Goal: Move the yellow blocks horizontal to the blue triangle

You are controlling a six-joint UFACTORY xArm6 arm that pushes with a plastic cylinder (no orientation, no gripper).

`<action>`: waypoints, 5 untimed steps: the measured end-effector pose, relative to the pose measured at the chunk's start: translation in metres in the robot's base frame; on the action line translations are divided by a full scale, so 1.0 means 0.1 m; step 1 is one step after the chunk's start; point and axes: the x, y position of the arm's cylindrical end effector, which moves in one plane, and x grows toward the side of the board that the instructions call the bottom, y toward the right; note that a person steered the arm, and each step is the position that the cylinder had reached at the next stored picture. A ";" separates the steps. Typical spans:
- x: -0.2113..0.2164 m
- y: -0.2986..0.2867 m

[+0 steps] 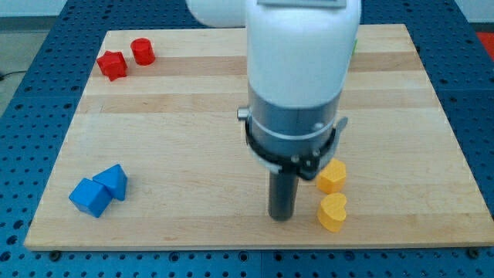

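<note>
Two yellow blocks sit at the view's lower right: a yellow hexagon-like block (332, 176) and below it a yellow heart-shaped block (333, 212). The blue triangle (114, 181) lies at the view's lower left, touching a blue cube (89, 197) on its lower left. My tip (281, 216) is on the board just left of the yellow heart, a small gap apart, and below-left of the upper yellow block. The arm's white and grey body hides the board's top middle.
A red star-like block (113, 65) and a red cylinder (143, 52) sit at the view's upper left. The wooden board (193, 116) is edged by a blue perforated table (23, 154). The yellow heart is near the board's bottom edge.
</note>
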 end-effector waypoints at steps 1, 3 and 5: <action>0.13 0.81; -0.07 1.49; -0.23 1.23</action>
